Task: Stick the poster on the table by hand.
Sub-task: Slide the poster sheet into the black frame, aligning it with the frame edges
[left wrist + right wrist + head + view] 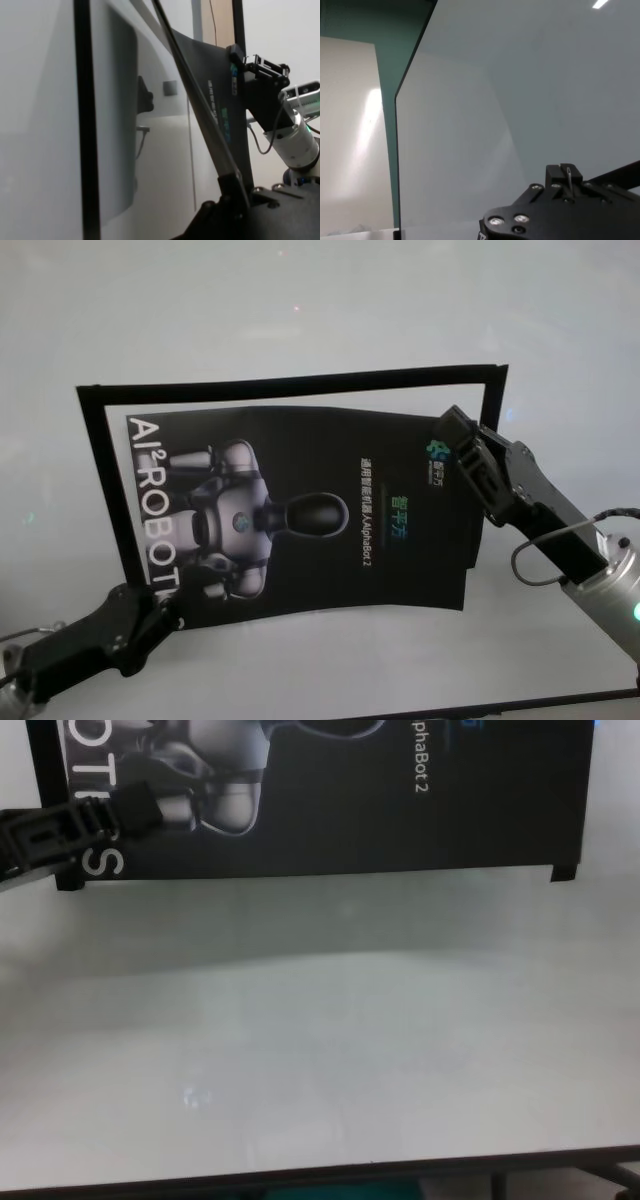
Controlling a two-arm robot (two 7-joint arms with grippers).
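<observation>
Poster (300, 515) is held up above mid-table (300, 300), inside a black tape outline (290, 378) that runs along its far and side edges; the sheet sits skewed to that frame and, in the left wrist view, bows up off the surface. Left gripper (150, 608) is at the poster's near-left corner over the white lettering; right gripper (462, 445) is at the far-right corner by the logo. Both have their fingers closed on the sheet. Likely step: aligning and flattening. To do it well, square the edges to the tape first, keep light tension between the corners, lower evenly, then press outward from the middle to avoid creases.
</observation>
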